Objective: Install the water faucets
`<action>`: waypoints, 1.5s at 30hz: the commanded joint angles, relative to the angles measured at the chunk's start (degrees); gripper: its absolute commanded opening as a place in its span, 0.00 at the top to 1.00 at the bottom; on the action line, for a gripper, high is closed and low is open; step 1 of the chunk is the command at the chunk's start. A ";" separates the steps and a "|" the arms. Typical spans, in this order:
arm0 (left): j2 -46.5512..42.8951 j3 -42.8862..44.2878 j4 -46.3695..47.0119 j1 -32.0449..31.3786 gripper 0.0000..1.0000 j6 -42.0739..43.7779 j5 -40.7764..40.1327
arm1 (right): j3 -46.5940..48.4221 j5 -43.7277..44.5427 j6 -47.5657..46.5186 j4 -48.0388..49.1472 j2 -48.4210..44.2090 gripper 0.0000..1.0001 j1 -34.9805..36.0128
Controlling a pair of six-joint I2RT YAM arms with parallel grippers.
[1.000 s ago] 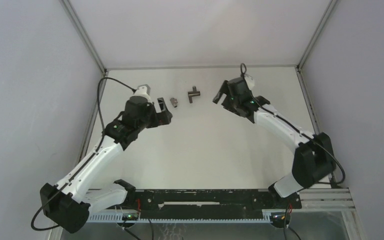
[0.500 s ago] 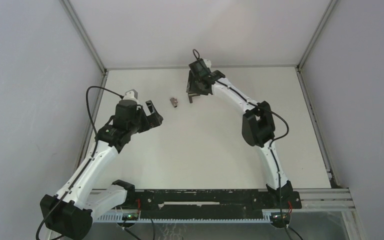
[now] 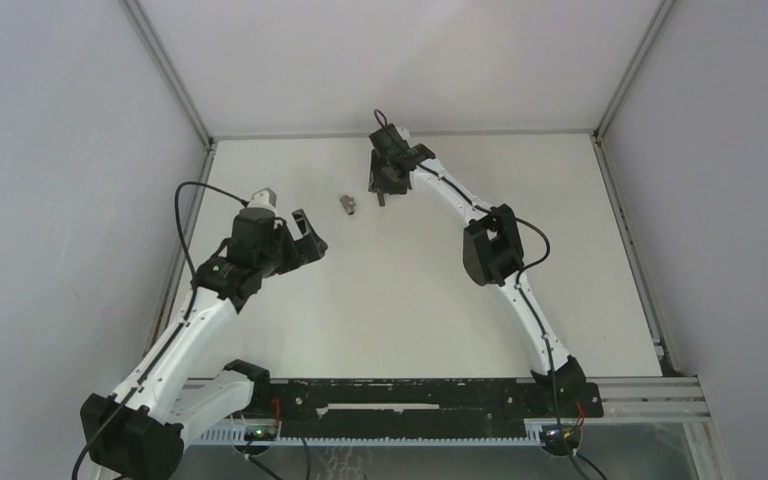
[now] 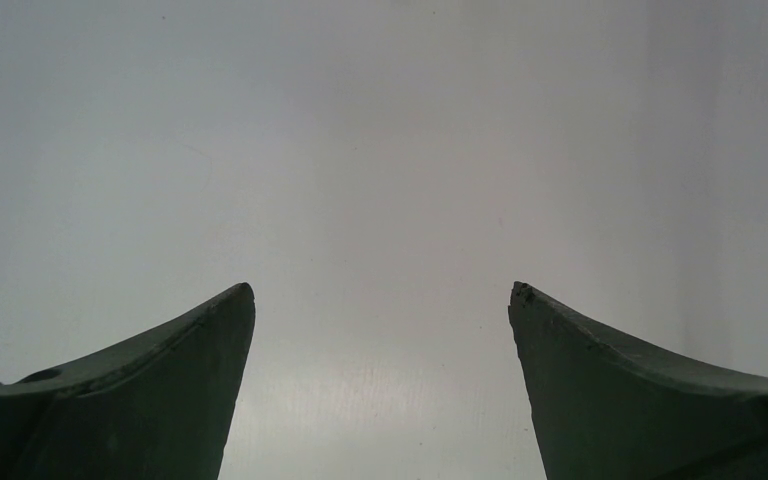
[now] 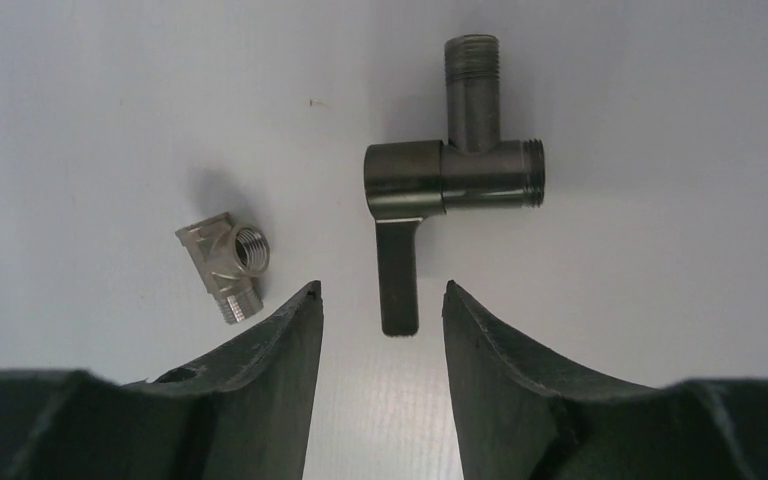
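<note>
The dark T-shaped tap piece [image 5: 450, 175] lies flat on the white table, its thin lever [image 5: 398, 285] pointing toward my right gripper [image 5: 382, 290]. That gripper is open; the lever's tip lies between the fingertips without touching either. The small silvery fitting [image 5: 228, 258] lies just left of the left fingertip [image 5: 300, 310]. In the top view the right gripper [image 3: 382, 182] covers most of the tap piece, and the fitting [image 3: 347, 204] lies to its left. My left gripper [image 3: 305, 232] is open and empty, near and to the left of the fitting; its wrist view [image 4: 382, 290] shows only bare table.
The white table [image 3: 410, 290] is walled by grey panels on three sides, with metal frame posts at the far corners. A black rail [image 3: 400, 395] with the arm bases runs along the near edge. The right arm stretches far across toward the back centre.
My right arm has swung left from the back right and now sits over the tap piece. My left gripper has drawn back left and nearer, away from the fitting.
</note>
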 commanded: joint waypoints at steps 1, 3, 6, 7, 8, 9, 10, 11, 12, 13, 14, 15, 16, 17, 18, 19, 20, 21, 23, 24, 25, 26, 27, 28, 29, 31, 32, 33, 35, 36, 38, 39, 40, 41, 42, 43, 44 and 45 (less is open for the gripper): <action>-2.13 -1.21 1.47 0.37 0.00 -0.94 0.56 | 3.77 -1.81 -0.32 2.10 2.08 0.46 0.34; -2.36 -1.40 1.39 0.37 0.00 -0.90 0.47 | 3.96 -1.48 -0.27 2.39 2.79 0.46 0.50; -2.31 -1.50 1.25 0.37 0.00 -0.78 0.38 | 4.11 -0.15 -0.16 1.83 3.75 0.46 0.71; -2.35 -1.47 1.21 0.35 0.00 -0.70 0.35 | 4.11 0.02 -0.29 1.69 3.95 0.46 0.78; -2.36 -1.54 1.21 0.37 0.00 -0.64 0.29 | 4.11 0.09 -0.48 1.58 4.17 0.47 0.85; -2.36 -1.50 1.21 0.37 0.00 -0.60 0.28 | 4.11 0.27 -0.63 1.53 4.38 0.49 0.93; -2.31 -1.54 1.21 0.33 0.00 -0.55 0.29 | 4.11 0.68 -1.01 1.42 4.63 0.50 1.10; -2.25 -1.57 1.21 0.37 0.00 -0.51 0.33 | 4.11 1.38 -1.34 1.22 4.74 0.52 1.34; -2.16 -1.58 1.19 0.37 0.00 -0.50 0.33 | 4.04 2.13 -1.68 1.14 4.88 0.54 1.60; -2.16 -1.65 1.19 0.37 0.00 -0.52 0.37 | 3.86 2.81 -1.98 0.99 4.94 0.58 1.90; -2.18 -1.67 1.20 0.37 0.00 -0.56 0.37 | 3.81 2.88 -2.02 0.97 4.94 0.59 1.92; -2.16 -1.75 1.25 0.37 0.00 -0.59 0.34 | 3.69 2.91 -1.98 0.89 4.99 0.62 1.87; -2.11 -1.83 1.25 0.37 0.00 -0.59 0.37 | 3.61 3.01 -1.82 0.87 4.96 0.64 1.87; -2.28 -1.85 1.23 0.37 0.00 -0.59 0.37 | 3.59 3.10 -1.82 0.87 4.94 0.67 1.87; -2.27 -1.85 1.21 0.33 0.00 -0.59 0.37 | 3.51 3.26 -1.82 0.82 4.74 0.72 1.86; -2.37 -1.93 1.21 0.37 0.00 -0.59 0.37 | 3.27 3.36 -1.89 0.86 4.48 0.75 1.86; -2.48 -1.98 1.21 0.37 0.00 -0.60 0.37 | 2.79 3.45 -1.89 1.05 3.94 0.78 1.87; -2.57 -2.02 1.16 0.37 0.00 -0.64 0.37 | 2.02 3.41 -1.88 1.31 3.26 0.80 1.86; -2.71 -2.02 1.05 0.36 0.00 -0.59 0.37 | -0.19 3.23 -1.81 1.94 1.23 0.83 1.95; -2.75 -2.00 0.83 0.37 0.00 -0.51 0.37 | -1.95 2.84 -1.89 2.45 -0.27 0.85 1.96; -2.81 -1.94 0.74 0.37 0.00 -0.50 0.33 | -3.94 2.22 -2.00 2.95 -1.95 0.87 1.95; -2.86 -1.86 0.58 0.37 0.00 -0.43 0.24 | -6.38 1.32 -2.39 3.38 -3.72 0.88 1.95; -2.83 -1.78 0.45 0.37 0.00 -0.34 0.20 | -8.84 0.49 -2.83 3.84 -5.79 0.89 1.95; -2.88 -1.76 0.27 0.33 0.00 -0.25 0.19 | -11.94 -0.71 -3.56 4.30 -7.89 0.90 1.95; -3.04 -1.76 0.13 0.37 0.00 -0.16 0.26 | -16.72 -1.89 -4.51 4.97 -11.22 0.92 1.95; -2.82 -1.76 0.19 0.37 0.00 -0.07 0.73 | -25.19 -4.74 -6.57 6.70 -16.74 0.93 1.95; -2.55 -1.76 0.20 0.37 0.00 0.00 1.05 | -30.27 -6.04 -7.78 8.14 -20.00 0.92 2.03; -2.11 -1.68 0.24 0.37 0.00 0.02 1.52 | -35.59 -8.16 -9.12 9.82 -23.33 0.92 2.16; -0.73 -1.44 0.39 0.37 0.00 -0.04 2.27 | -46.49 -9.70 -11.33 13.47 -30.15 0.92 2.70; -0.08 -1.35 0.68 0.37 0.00 -0.25 2.30 | -51.87 -10.32 -12.15 14.83 -33.14 0.92 2.84; 1.25 -1.01 1.28 0.37 0.00 -0.90 4.45 | -60.91 -10.44 -12.91 16.56 -38.84 0.91 3.53; 1.90 -0.86 1.59 0.37 0.00 -1.24 4.79 | -65.00 -10.22 -12.97 16.97 -41.06 0.91 3.94; 2.61 -0.68 1.89 0.37 0.00 -1.62 5.22 | -68.33 -9.82 -13.11 17.07 -43.18 0.90 4.71; 3.34 -0.48 2.22 0.37 0.00 -1.94 5.58 | -71.51 -8.94 -12.94 16.98 -44.76 0.90 5.39; 3.99 -0.34 2.60 0.37 0.00 -2.25 5.90 | -75.43 -8.96 -12.75 17.12 -46.86 0.90 5.98; 4.75 -0.17 2.85 0.37 0.00 -2.57 6.02 | -77.25 -9.03 -12.19 17.43 -48.36 0.90 6.41; 5.48 0.02 3.09 0.37 0.00 -2.87 6.13 | -80.65 -8.94 -11.40 17.80 -49.68 0.90 6.57; 6.33 0.34 3.15 0.37 0.00 -3.16 6.22 | -82.83 -8.69 -10.45 17.98 -51.17 0.90 6.68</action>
